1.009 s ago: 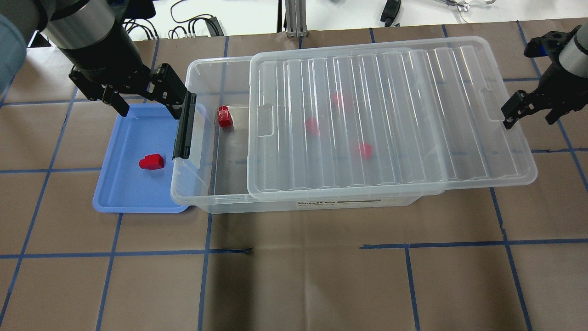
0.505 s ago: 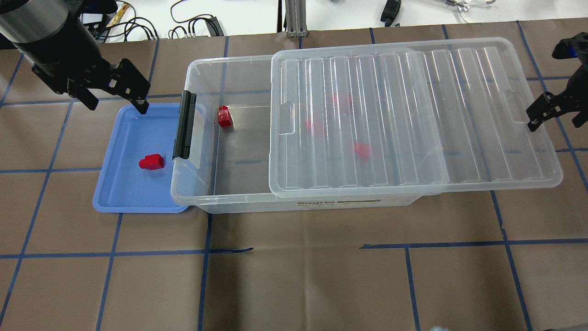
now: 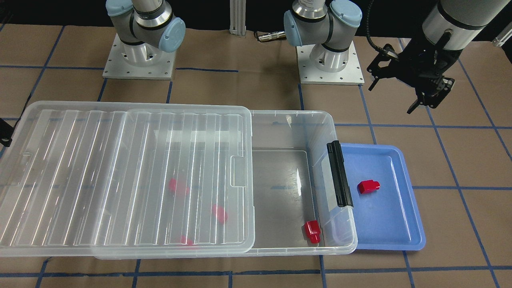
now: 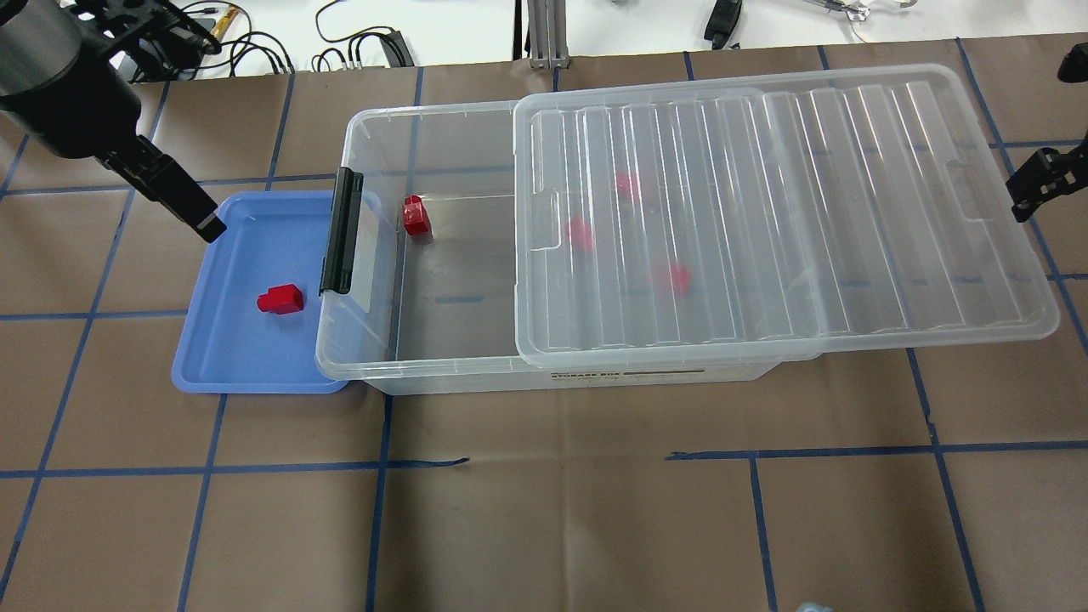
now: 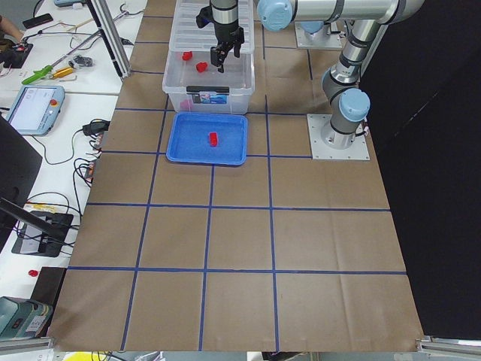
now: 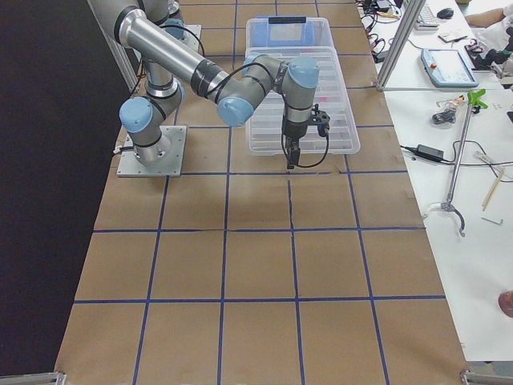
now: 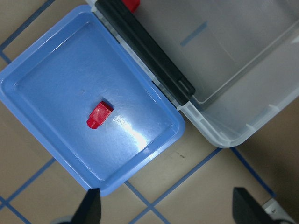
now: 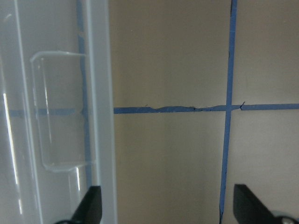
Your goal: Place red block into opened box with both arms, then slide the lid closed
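Glossy red block [image 4: 280, 299] on blue tray [image 4: 228, 361], ridged lid [image 4: 765, 221] partly over clear box [image 4: 361, 361], left tool [image 7: 167, 210], right tool [image 8: 167, 207] splayed empty

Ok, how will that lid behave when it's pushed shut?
The lid looks thin and translucent, so it is probably light and a bit flexible. It overhangs the box at one end, so an off-centre push may skew it. Smooth plastic should slide easily.
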Controlling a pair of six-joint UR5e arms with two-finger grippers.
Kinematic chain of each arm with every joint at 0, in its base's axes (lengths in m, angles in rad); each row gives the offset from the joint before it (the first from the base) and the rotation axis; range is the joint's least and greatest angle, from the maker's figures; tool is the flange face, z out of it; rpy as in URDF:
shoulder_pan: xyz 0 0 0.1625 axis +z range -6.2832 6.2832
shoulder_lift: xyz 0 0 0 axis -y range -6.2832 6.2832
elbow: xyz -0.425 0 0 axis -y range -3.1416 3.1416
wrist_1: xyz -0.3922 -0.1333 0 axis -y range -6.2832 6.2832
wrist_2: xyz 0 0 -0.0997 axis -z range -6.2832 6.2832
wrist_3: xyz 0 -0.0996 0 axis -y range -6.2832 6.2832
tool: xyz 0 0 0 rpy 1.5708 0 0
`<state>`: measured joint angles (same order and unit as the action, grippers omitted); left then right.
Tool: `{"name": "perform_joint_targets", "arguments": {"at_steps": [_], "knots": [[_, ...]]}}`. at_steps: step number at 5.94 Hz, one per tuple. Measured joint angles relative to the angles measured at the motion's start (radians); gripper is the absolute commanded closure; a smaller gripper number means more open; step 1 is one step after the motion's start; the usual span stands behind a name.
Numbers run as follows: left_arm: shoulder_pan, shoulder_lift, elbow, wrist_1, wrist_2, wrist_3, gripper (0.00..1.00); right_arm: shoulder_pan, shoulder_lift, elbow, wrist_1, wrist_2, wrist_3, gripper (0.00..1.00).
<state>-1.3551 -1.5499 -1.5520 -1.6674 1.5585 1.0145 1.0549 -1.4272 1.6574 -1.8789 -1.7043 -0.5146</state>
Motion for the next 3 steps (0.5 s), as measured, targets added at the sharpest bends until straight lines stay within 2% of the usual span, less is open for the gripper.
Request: {"name": "perform_joint_targets", "arguments": {"at_steps": [1,3], "knots": [[0.008,-0.015,-0.031,0.043,0.003,0.190,0.02,0.025,-0.026,-0.062,0.100,0.016,0.053,0.00],[0.027,-0.080,-0.128,0.221,0.008,0.498,0.02,0.154,-0.060,-0.225,0.414,0.102,0.281,0.00]]}}
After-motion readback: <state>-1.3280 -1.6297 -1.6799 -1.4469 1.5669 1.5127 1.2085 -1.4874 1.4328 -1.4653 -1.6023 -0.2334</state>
